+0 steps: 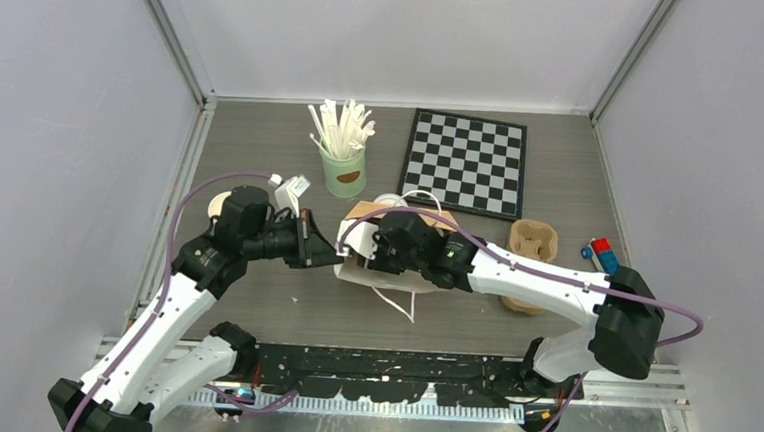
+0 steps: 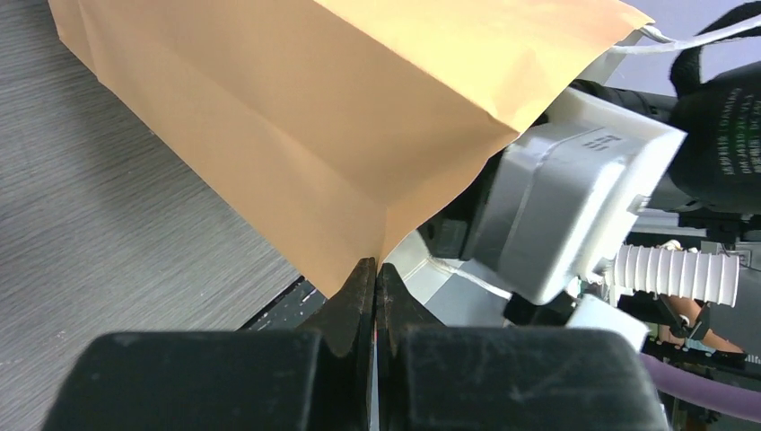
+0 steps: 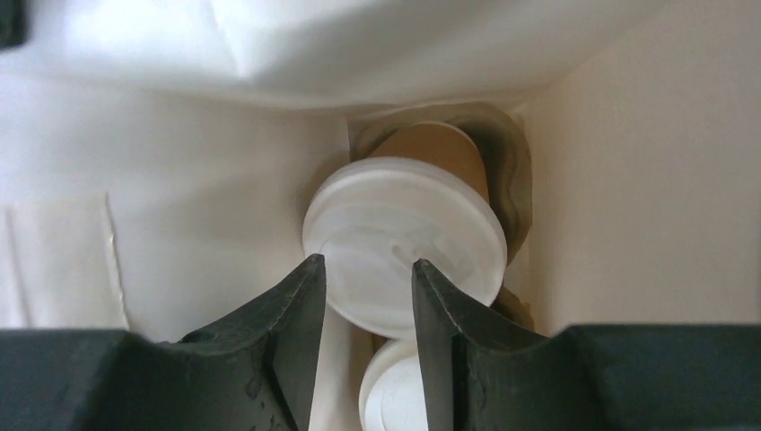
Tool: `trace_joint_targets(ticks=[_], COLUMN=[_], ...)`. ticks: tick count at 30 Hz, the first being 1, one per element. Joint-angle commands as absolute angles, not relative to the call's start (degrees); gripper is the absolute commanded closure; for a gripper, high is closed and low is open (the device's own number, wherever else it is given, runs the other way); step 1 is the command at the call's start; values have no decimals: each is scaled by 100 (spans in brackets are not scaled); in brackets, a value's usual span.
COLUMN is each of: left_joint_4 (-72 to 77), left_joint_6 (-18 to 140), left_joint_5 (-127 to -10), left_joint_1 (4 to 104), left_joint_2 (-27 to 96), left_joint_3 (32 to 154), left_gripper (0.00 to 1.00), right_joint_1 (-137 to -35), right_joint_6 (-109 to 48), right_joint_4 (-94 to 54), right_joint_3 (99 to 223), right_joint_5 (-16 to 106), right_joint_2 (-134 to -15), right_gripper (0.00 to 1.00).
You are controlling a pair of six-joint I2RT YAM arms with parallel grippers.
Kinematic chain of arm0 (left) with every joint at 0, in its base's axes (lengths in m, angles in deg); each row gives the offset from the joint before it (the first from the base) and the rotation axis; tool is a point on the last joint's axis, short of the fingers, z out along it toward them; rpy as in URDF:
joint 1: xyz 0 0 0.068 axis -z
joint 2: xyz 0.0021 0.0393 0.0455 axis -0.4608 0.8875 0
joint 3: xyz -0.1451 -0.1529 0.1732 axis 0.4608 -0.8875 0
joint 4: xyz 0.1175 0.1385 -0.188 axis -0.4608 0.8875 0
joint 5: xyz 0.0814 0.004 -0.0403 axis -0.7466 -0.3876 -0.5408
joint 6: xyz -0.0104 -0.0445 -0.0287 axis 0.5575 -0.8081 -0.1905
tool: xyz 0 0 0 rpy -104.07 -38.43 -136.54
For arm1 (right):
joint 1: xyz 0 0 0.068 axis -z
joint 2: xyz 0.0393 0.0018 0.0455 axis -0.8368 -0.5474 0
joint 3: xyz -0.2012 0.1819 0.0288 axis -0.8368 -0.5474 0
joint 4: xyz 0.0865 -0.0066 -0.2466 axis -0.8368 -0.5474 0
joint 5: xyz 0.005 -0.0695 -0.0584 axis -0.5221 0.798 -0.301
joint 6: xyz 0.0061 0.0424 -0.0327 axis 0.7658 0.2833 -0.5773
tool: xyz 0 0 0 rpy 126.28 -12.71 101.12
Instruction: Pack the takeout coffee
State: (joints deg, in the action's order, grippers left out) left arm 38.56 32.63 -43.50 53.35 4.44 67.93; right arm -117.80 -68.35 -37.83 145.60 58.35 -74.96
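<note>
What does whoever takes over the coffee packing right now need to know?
Grippers: the left gripper is shut on a corner of the bag. The right gripper is open and reaching inside the bag, holding nothing.
Things: a lidded cup sits in the bag just past the right fingertips. A second lid shows below it, but what it sits on is hidden.
Done: at least one cup is in the bag.
Left: check that the second lid is on the other cup, probably draw the right arm out, then let go of the bag.
</note>
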Motion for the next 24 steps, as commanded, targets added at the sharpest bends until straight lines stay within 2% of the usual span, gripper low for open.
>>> trace_joint_targets(ticks=[1, 5, 7, 13, 24], left_joint_4=[3574, 3598, 3626, 3635, 3572], left_joint_6=[3272, 3280, 3296, 3307, 3289], left_joint_5=[-4170, -4175, -4183, -4212, -4169], left_joint_1=[5367, 5363, 5363, 5363, 5363], left_joint_2=[468, 480, 476, 459, 535], left_joint_3=[6847, 6876, 6889, 6885, 6903], left_gripper=[100, 100, 100, 100, 100], right_joint_1=[-11752, -11730, -11698, -11492, -11374], right_joint_6=[-6864, -6919, -7007, -7247, -7380], right_joint_4=[-3107, -3070, -3029, -3051, -3317], right_joint_3=[14676, 14597, 14432, 14065, 14180], right_joint_5=[5691, 5716, 5663, 5355, 4751], right_joint_2=[-7660, -7540, -7359, -6947, -7136], right_gripper=[51, 25, 16, 11, 9])
